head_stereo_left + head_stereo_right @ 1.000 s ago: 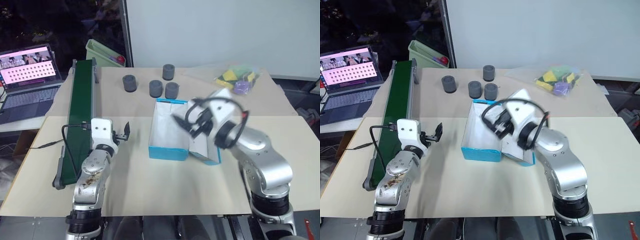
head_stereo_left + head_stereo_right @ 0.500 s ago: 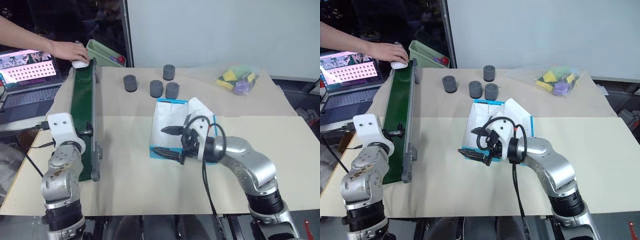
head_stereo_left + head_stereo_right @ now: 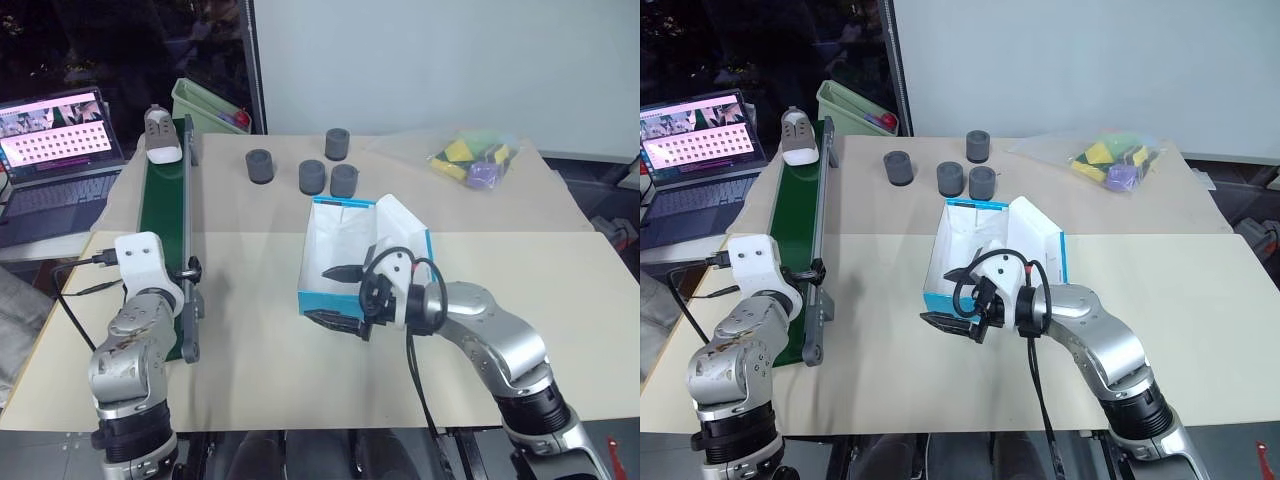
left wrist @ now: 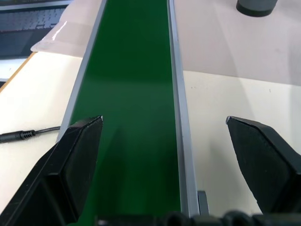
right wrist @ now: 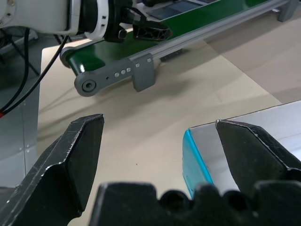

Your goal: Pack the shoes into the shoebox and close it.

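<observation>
One grey-brown shoe (image 3: 160, 136) with a white sole rests on the far end of the green conveyor belt (image 3: 163, 220). The blue shoebox (image 3: 322, 301) stands open mid-table, white inside, its lid (image 3: 405, 226) raised on the right side. My right gripper (image 3: 333, 295) hangs open at the box's near left corner (image 5: 194, 160), with nothing between its fingers. My left gripper (image 4: 163, 120) is open over the near part of the belt (image 4: 131, 89), far from the shoe and holding nothing.
Several dark grey cylinders (image 3: 313, 176) stand behind the box. A plastic bag of coloured items (image 3: 472, 158) lies at the back right. A green bin (image 3: 205, 104) and a laptop (image 3: 55, 140) sit beyond the conveyor. A cable (image 4: 28, 135) lies beside the belt.
A person's hand set a shoe on the belt's far end and withdrew. My left gripper swung left over the conveyor. My right gripper came down to the box's near left corner.
</observation>
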Tool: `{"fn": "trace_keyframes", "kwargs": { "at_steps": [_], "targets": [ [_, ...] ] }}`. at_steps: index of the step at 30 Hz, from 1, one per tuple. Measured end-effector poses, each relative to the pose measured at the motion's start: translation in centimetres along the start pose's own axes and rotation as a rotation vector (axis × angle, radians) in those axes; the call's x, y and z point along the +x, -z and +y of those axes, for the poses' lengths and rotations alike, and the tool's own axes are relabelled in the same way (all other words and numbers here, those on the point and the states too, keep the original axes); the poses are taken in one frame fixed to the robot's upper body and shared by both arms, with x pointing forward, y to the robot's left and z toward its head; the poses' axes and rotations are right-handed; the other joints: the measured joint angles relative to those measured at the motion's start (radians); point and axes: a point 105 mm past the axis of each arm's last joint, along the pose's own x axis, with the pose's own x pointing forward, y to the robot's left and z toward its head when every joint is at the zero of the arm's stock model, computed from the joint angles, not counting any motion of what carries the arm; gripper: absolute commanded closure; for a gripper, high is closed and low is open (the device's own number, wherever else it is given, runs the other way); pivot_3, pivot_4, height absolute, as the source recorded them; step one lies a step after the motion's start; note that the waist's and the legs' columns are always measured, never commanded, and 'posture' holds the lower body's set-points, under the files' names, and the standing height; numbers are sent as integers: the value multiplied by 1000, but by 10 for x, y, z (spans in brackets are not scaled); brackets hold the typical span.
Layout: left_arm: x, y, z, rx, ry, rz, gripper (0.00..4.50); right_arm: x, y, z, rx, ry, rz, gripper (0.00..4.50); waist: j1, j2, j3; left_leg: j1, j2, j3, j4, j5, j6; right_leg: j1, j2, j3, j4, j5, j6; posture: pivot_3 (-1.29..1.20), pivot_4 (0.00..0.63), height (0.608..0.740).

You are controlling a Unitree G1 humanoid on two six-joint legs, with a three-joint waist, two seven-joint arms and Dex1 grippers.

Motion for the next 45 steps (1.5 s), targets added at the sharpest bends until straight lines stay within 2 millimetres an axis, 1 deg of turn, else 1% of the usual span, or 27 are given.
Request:
{"fn": "trace_keyframes", "kwargs": {
  "at_steps": [5, 8, 10, 15, 20, 25, 27, 37, 45],
  "targets": [
    [2, 1, 2, 15, -7, 36, 0, 0, 6, -4, 20, 34, 10, 51, 0, 0, 0, 0, 0, 0, 0, 0, 0, 0, 0, 0, 1, 0, 0, 0, 150, 729],
    [8, -17, 2, 32, -1, 22, 0, 2, 7, -7, 32, 60, 6, 51, -1, 0, 0, 0, 0, 0, 0, 0, 0, 0, 0, 0, 1, 0, 0, 0, 150, 729],
    [8, -23, 2, 33, -1, 6, 0, 4, 4, -7, 41, 66, -13, 51, -2, 0, 0, 0, 0, 0, 0, 0, 0, 0, 0, 0, 0, 0, 0, 0, 150, 729],
    [9, -18, 2, 35, -3, 36, 0, 4, 4, -8, 45, 83, -20, 51, -2, 0, 0, -1, 0, 0, 0, 0, 0, -1, 0, 0, 1, 0, 0, 0, 150, 729],
    [9, -18, 4, 39, -13, 39, 0, 5, 4, -8, 52, 90, -24, 51, -2, 0, 0, 0, 0, 0, 0, 0, 0, -1, 0, 0, 1, 0, 0, 0, 150, 729],
    [11, -33, 7, 48, -28, 11, 0, 5, 4, -8, 51, 93, -23, 51, -2, 0, 0, 0, 0, 0, 0, 0, 0, -1, 0, 0, 1, 0, 0, 0, 150, 729],
    [12, -36, 9, 51, -33, 6, 0, 6, 5, -8, 51, 94, -22, 51, -3, 0, 0, 0, 0, 0, 0, 0, 0, -1, 0, 0, 1, 0, 0, 0, 150, 729],
    [13, -34, 11, 51, -41, 16, 0, 8, 4, -8, 59, 107, -30, 51, -2, 0, 0, 0, 0, 0, 0, 0, 0, -1, 0, 0, 1, 0, 0, 0, 150, 729],
    [20, -28, 10, 49, -40, 48, 0, 9, 4, -9, 63, 119, -36, 51, -2, 0, 0, 0, 0, 0, 0, 0, 0, -1, 0, 0, 2, 0, 0, 0, 150, 729]
  ]
}}
